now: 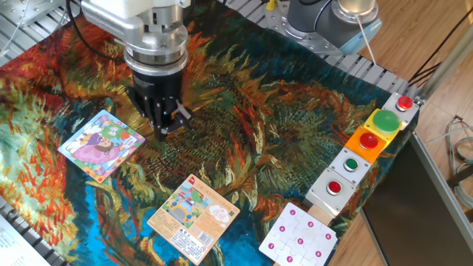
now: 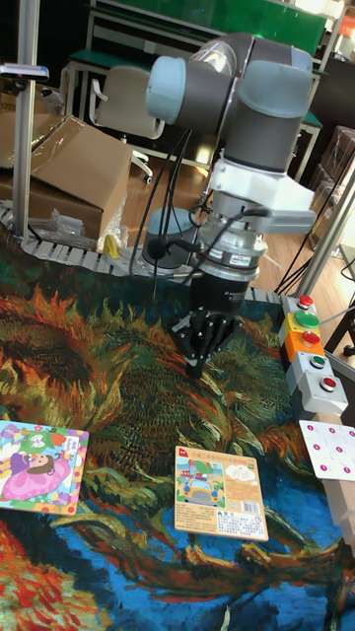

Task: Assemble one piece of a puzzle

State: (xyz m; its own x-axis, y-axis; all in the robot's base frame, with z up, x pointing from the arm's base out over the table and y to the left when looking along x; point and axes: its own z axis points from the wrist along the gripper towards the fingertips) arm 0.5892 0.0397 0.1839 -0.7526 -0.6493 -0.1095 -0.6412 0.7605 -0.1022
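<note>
a tan-orange card, a pink-dotted white card and a button box on patterned cloth.

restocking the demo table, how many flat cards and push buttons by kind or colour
puzzle: 1
tan-orange picture card: 1
white card with pink dots: 1
red buttons: 3
green buttons: 2
total: 8

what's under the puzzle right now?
The small square cartoon puzzle lies flat on the sunflower-print cloth, which shows all around it. Anything directly beneath is covered. The tool hangs to its right, apart from it.
</note>
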